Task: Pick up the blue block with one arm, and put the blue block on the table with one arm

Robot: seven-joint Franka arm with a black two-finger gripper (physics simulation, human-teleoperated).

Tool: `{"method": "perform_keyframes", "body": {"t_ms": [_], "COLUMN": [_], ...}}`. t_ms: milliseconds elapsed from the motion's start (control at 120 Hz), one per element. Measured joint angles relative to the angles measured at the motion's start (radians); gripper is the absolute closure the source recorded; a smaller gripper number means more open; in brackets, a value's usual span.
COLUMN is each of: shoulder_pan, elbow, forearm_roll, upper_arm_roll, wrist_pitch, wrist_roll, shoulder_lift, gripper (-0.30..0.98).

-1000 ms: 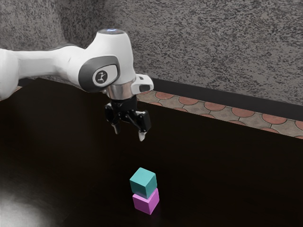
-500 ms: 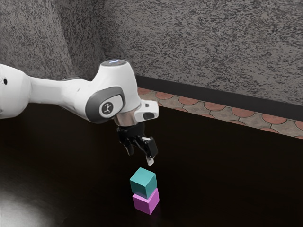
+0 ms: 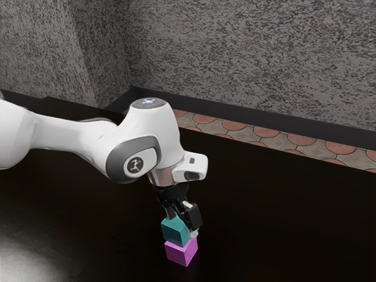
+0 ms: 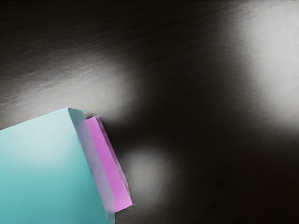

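Arm (image 3: 64,132) enters from the exterior view's left, bent at the wrist and angled down to the black two-finger tool (image 3: 183,225). Tool set wide and low, its fingers apart, straddling the blue block (image 3: 173,231); contact on both sides cannot be made out. Blue block, blue-green in color, sits on top of the pink block (image 3: 181,253), stacked slightly off line. Pink block rests on the dark, glossy surface (image 3: 270,223).

Wrist view: blue block looms large and close, a strip of pink block showing past one of its sides. Pale patches of glare on the surface around them.

Beyond the surface: floor (image 3: 299,141) of reddish round tiles, then a mottled gray wall (image 3: 252,59).
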State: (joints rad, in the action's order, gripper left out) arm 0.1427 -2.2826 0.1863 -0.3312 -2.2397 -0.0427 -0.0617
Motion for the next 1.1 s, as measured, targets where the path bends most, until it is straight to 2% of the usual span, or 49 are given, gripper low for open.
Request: {"method": "perform_keyframes", "body": {"t_ms": [300, 633, 1100], "shoulder_pan": [-0.022, -0.018, -0.024], "elbow": [0.0, 0.004, 0.006], "forearm_roll": [-0.003, -0.05, -0.056], "upper_arm_roll": [0.006, 0.028, 0.032], "wrist_pitch": [-0.006, -0.007, -0.036], "wrist_roll": [0.036, 0.086, 0.128], "shoulder_lift": [0.008, 0.011, 0.05], "gripper": [0.0, 0.0, 0.0]}}
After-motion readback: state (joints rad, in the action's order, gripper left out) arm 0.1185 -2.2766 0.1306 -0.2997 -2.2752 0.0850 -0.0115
